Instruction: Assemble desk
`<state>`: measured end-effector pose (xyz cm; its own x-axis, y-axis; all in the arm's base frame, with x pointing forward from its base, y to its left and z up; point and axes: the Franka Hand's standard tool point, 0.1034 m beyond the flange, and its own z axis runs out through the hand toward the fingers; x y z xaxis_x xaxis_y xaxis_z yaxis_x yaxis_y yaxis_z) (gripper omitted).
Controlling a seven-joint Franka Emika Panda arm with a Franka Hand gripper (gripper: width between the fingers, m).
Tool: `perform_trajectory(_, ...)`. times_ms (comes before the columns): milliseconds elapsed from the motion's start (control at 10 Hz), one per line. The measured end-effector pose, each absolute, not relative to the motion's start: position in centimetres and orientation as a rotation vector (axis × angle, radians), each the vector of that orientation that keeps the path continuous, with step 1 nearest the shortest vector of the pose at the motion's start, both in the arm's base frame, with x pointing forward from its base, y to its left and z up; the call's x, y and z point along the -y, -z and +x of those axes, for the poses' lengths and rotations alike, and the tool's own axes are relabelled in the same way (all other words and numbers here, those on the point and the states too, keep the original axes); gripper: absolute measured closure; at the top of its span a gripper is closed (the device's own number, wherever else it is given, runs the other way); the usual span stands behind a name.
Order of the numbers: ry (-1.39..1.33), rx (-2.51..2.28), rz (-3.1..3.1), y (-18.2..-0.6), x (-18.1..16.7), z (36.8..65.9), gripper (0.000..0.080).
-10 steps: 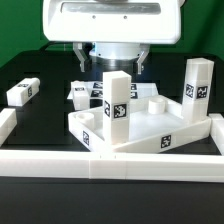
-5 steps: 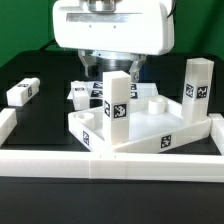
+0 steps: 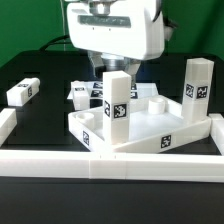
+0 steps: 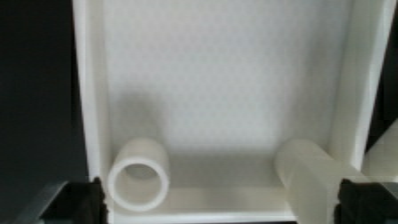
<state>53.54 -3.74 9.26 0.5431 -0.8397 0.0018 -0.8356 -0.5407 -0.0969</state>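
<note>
Hovering with the gripper point(image 3: 112, 60) low over the white tabletop point(image 3: 140, 128), just behind the leg point(image 3: 117, 100) standing upright in its near corner. Shows the fingertips point(image 4: 68, 200) spread wide in the wrist view, clasping nothing, with one round socket and an upright leg between them. Finds the tabletop tucked into the corner of the border rail point(image 3: 100, 166), a second leg point(image 3: 197, 88) upright at the exterior view's right and a third leg point(image 3: 22, 92) lying flat well off at the exterior view's left.

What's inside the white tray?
Two legs stand upright inside the tabletop, and round corner sockets show. The rim hides the legs' bottom ends.
</note>
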Motion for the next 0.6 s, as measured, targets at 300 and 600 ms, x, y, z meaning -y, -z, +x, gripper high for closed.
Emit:
perform_trajectory(300, 0.093, -1.480, -2.696, -7.3, 4.2, 51.2, 0.0150)
perform_trajectory(600, 0.092, -1.467, -2.727, -5.5, 3.8, 50.8, 0.0150)
